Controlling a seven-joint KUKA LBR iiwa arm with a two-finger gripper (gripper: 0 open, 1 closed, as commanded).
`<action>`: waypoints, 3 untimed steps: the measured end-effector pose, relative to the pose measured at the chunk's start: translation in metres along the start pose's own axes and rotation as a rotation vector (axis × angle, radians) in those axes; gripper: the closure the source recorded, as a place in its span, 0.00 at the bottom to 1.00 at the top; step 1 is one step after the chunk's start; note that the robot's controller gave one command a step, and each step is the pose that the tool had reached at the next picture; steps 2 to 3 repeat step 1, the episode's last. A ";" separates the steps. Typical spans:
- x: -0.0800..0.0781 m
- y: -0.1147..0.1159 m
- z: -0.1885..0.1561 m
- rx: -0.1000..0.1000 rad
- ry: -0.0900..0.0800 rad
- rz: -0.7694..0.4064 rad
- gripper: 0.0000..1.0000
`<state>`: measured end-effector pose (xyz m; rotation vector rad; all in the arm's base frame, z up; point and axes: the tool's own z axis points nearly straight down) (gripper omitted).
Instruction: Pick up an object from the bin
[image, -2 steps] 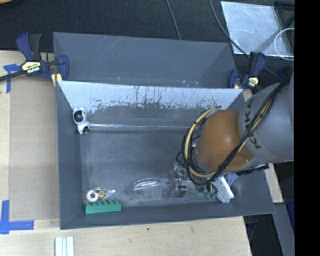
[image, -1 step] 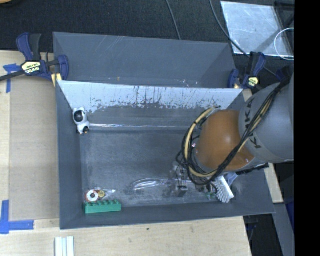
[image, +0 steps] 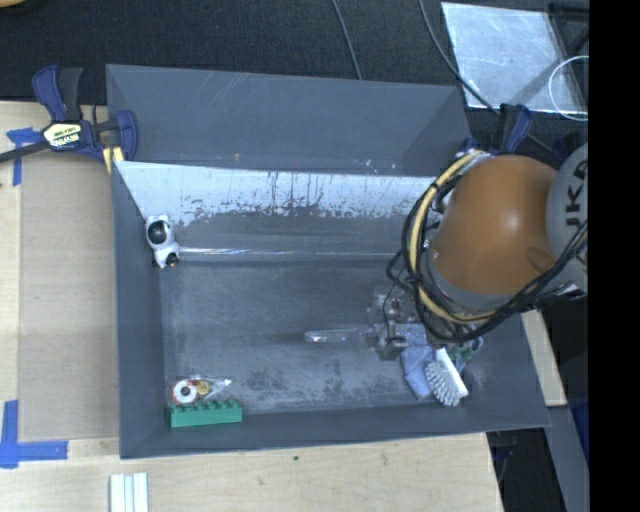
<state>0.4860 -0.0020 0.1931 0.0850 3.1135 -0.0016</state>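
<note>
Near the lower right corner of a grey metal bin (image: 300, 150) lies a brush (image: 441, 380) with white bristles and a white handle, set at a tilt. Just up and left of the brush, the robot's gripper (image: 388, 335) hangs low over the bin floor as a cluster of dark metal parts. Whether it touches the brush cannot be told. Whether the claw is apart or together cannot be told either, since its tip is half hidden under the arm. Above the brush, reaching in from the right, a rounded orange-brown cover (image: 495, 220) on the wrist hides much of the arm, and black and yellow cables (image: 415, 250) loop round the cover's left side. Left of the brush, starting beside the gripper, a pale stick (image: 330, 337), slim and glassy, lies flat on the floor and points away to the left. Far left of the brush, by the near wall, sits a green toy brick (image: 206, 414) with studs on top, and just above it is a small round piece (image: 188, 391), white and yellow. Far up and left of the brush, in the opposite corner, a small white toy (image: 158, 233) with a dark round spot rests against the wall
</note>
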 end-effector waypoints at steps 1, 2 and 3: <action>0.002 0.000 0.016 0.000 0.006 -0.001 1.00; 0.002 0.000 0.016 0.000 0.006 -0.001 1.00; 0.002 0.000 0.016 0.000 0.006 -0.001 1.00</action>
